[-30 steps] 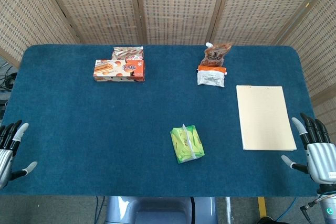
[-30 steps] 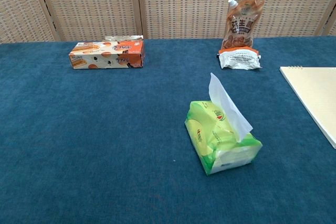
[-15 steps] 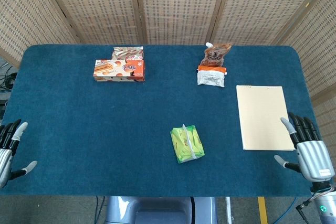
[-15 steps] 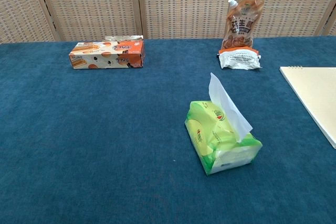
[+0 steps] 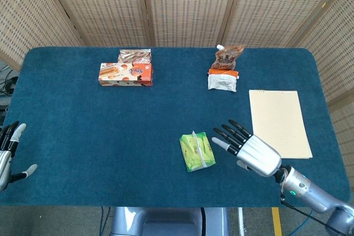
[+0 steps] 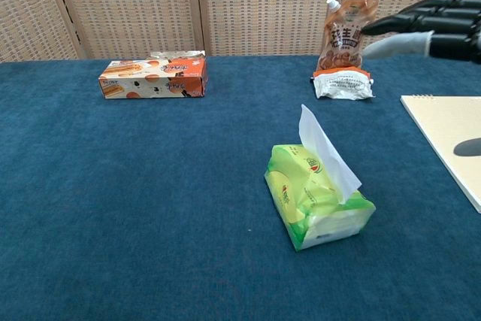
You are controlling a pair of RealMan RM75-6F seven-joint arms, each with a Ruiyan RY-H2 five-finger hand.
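The green tissue pack (image 5: 197, 151) lies with its long axis running near-to-far, slightly tilted. The right robot hand (image 5: 250, 148) hovers just right of it, fingers spread wide, empty.

orange snack box (image 5: 125, 74), brown pouch (image 5: 228, 58), white packet (image 5: 222, 81), notepad (image 5: 278, 122)
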